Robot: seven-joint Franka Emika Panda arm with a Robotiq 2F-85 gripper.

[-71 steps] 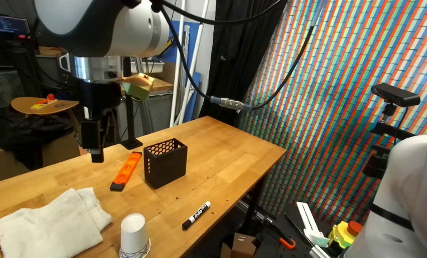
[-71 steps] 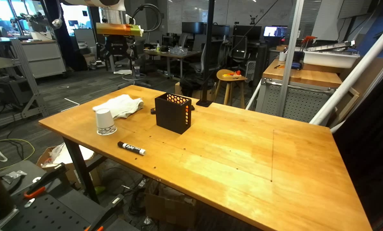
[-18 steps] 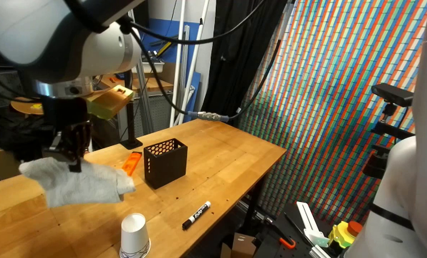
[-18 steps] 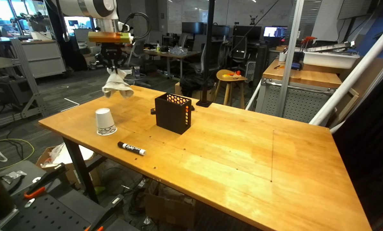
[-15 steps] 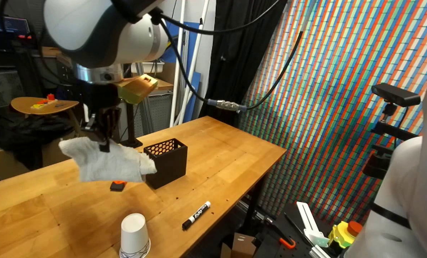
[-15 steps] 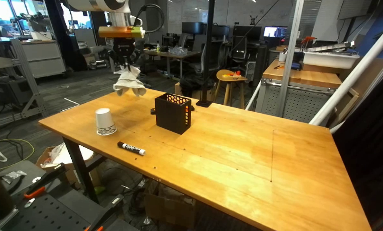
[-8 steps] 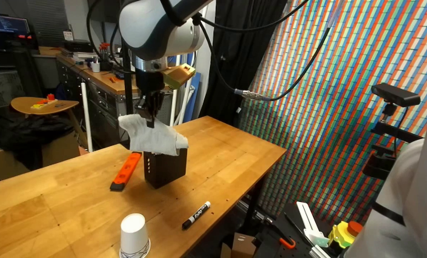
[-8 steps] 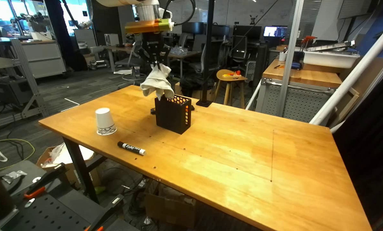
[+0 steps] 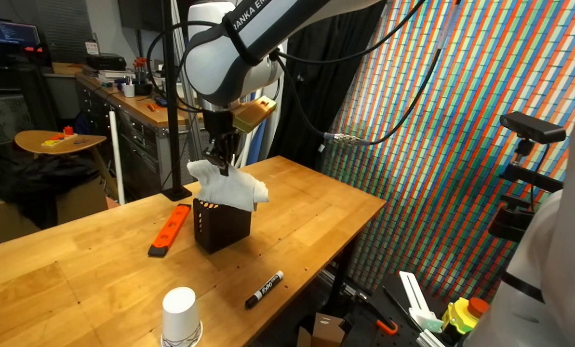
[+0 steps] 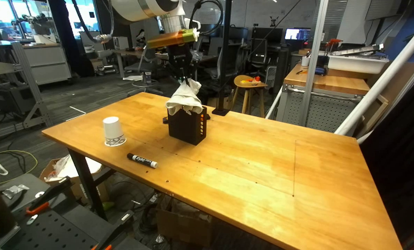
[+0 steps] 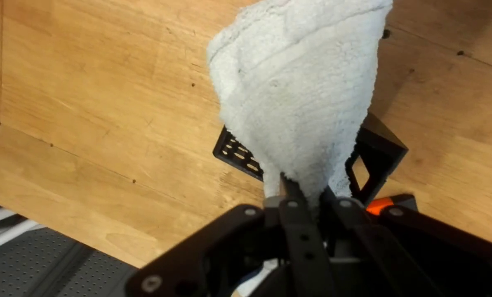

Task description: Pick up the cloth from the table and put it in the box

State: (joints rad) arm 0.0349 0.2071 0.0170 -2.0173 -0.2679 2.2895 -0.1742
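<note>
1. Nearest, in the wrist view: the black two-fingered pincer (image 11: 307, 187), its fingers drawn almost together with a gathered fold of white terry cloth (image 11: 297, 95) nipped between them.
2. The cloth hangs over the mouth of an upright black box (image 10: 184, 128) with honeycomb cut-outs, which stands between the long edges of the honey-coloured wooden desk (image 10: 262, 166). Whether the cloth touches the rim I cannot tell; it is not yet inside.
3. Likeliest trouble: its loose end appears to reach past the box wall that faces the robot-side long edge. Released here, that overhang could drag the cloth down outside.
4. It also looks wider than the opening and may bridge the rim; stuffing it down could tip or shove the box.
5. An orange spirit level (image 9: 170, 230) with black ends lies between the box and the far long edge.
6. Near the robot-side long edge lies a black-and-white marker pen (image 10: 142, 160); between it and that edge's nearer corner stands an upturned white paper cup (image 10: 113, 130).
7. A black post (image 10: 225, 57) rises at the far long edge; beyond stand a workbench (image 10: 331, 107) with a grey perforated side, a wooden stool (image 10: 239, 80), then a lit monitor (image 10: 297, 33).
</note>
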